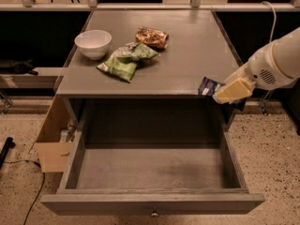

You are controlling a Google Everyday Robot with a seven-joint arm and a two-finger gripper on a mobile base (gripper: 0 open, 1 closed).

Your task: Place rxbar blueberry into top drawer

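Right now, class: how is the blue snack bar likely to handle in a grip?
Probably stiff: the blue snack bar juts flat from the gripper at the table's front edge without drooping. Likely light, being small and thin.

Dim overhead light, dark surround. Drawer [154, 170] back in deep shadow under table [192, 46]. Gripper [225, 93] at table's front-right edge, brightly lit, gripping dark bar [207, 85].

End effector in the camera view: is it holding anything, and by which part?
The end effector holds the blue snack bar around its middle, at the front right corner of the table; the bar's two ends stick out free.
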